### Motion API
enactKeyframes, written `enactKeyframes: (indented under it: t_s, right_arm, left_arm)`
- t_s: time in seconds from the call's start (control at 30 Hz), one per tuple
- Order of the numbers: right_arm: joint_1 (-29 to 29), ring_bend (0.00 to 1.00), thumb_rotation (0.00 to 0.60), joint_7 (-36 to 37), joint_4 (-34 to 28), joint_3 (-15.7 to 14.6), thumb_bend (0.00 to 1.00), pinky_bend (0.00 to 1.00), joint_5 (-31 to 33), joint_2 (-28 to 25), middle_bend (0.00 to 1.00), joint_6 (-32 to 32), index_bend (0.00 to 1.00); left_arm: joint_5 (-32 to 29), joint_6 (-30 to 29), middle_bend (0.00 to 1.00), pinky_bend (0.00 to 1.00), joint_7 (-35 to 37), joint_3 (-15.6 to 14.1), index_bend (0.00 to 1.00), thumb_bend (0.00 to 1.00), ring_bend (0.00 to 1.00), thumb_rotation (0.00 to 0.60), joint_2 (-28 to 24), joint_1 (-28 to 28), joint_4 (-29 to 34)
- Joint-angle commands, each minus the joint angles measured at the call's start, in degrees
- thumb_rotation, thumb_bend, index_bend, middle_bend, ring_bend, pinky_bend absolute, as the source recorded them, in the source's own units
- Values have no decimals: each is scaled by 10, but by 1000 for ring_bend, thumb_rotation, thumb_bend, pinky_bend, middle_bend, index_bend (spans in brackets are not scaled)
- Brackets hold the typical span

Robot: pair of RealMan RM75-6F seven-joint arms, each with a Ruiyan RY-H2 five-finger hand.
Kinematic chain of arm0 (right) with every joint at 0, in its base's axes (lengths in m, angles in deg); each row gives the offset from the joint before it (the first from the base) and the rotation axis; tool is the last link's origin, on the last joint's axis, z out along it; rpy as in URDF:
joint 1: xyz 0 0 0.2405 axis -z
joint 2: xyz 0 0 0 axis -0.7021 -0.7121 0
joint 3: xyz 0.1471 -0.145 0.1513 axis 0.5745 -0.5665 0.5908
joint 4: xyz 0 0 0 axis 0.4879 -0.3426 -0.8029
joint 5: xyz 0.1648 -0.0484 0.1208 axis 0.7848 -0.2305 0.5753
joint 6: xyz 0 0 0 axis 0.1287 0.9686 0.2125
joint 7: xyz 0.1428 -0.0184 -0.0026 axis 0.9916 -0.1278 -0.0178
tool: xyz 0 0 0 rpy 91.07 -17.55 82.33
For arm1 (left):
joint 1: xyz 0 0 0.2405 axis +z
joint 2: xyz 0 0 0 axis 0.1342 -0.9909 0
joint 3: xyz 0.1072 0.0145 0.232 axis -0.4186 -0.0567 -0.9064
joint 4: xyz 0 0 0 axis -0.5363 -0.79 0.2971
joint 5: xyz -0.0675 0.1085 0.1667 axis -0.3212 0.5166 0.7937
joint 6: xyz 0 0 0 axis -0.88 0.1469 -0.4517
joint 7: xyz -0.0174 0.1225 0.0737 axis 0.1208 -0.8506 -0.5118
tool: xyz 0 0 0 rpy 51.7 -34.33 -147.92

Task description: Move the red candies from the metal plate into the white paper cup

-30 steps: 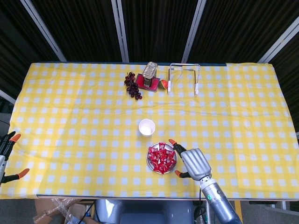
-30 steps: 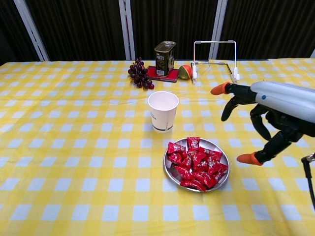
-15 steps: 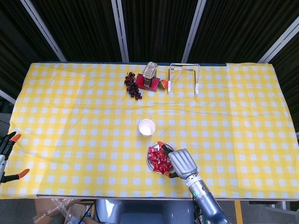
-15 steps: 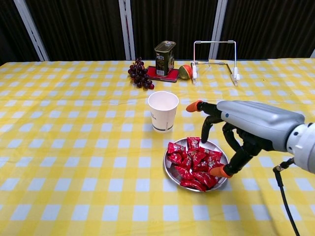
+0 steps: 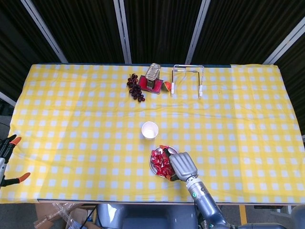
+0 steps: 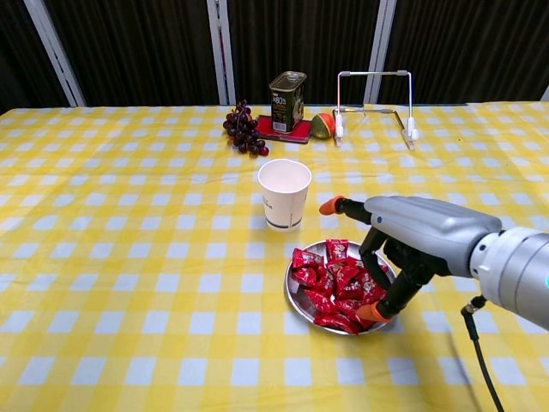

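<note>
right hand point(image 6: 403, 249) over the plate point(image 6: 298, 300), fingers spread wide on the candies point(image 6: 330, 279), none held; cup point(image 6: 284, 192) beyond it; left hand point(image 5: 7, 160) open.

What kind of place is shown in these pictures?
Probably a staged robot test area, not a home: dark curtain panels behind, a yellow checked tablecloth on the table, and orange robot fingertips at its edge.

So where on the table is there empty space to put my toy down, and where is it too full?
There is lots of bare cloth left of the white paper cup and right of the wire rack. It is crowded at the front middle, where the right hand hangs over the metal plate of red candies, and around the grapes and tin.
</note>
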Motion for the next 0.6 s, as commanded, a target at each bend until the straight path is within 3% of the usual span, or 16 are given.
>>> enactKeyframes:
  t_s: [0.03, 0.6]
  right_arm:
    - [-8, 882, 600, -3, 10, -1, 246, 1000, 18, 10, 718, 1, 62]
    - [-41, 882, 600, 13, 33, 15, 247, 1000, 66, 52, 718, -4, 66]
  left_arm:
    - [-1, 1, 0, 0, 0, 0, 0, 34, 0, 600, 0, 0, 1]
    - [-8, 7, 0, 0, 1, 0, 0, 34, 0, 600, -3, -2, 6]
